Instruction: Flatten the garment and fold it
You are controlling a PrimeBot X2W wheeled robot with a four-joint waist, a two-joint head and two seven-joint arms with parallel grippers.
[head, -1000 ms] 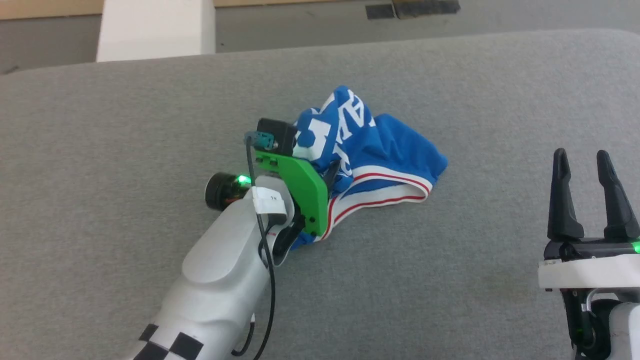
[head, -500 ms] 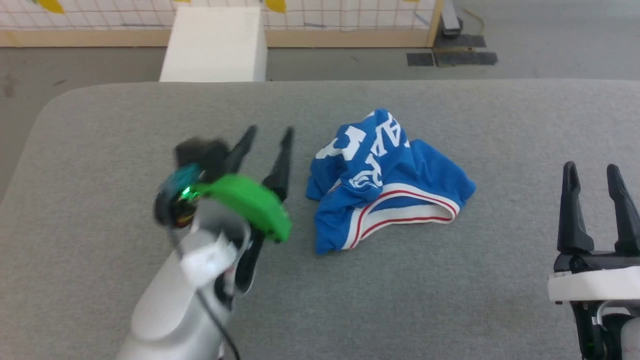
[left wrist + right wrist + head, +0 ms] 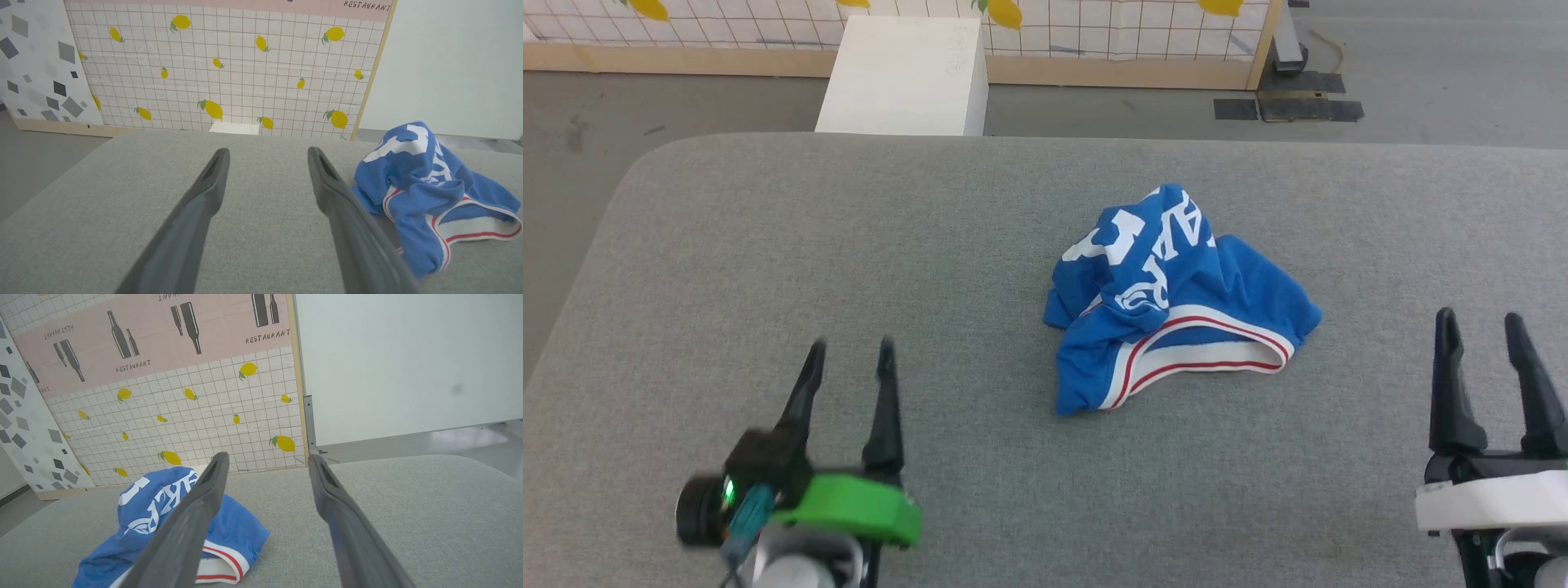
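The garment point(image 3: 1168, 302) lies crumpled in a heap on the grey table, blue with white lettering and red-and-white striped trim. In the left wrist view the garment point(image 3: 425, 192) sits to the right of the fingers; in the right wrist view the garment point(image 3: 171, 522) lies to the left, partly behind a finger. My left gripper point(image 3: 849, 359) stands open near the table's front left, well apart from the cloth. At the lower right my right gripper point(image 3: 1480, 327) is open too, with nothing between its fingers.
The grey padded table point(image 3: 768, 245) has a rounded far-left corner. A white box point(image 3: 903, 73) stands on the floor beyond it, before a tiled lemon-print panel point(image 3: 229, 73). Black mats point(image 3: 1286, 102) lie on the floor at the back right.
My left arm has pulled back from the garment toward the front left, its gripper open and empty. The head camera has tilted up, shifting the whole picture. The garment stays crumpled.
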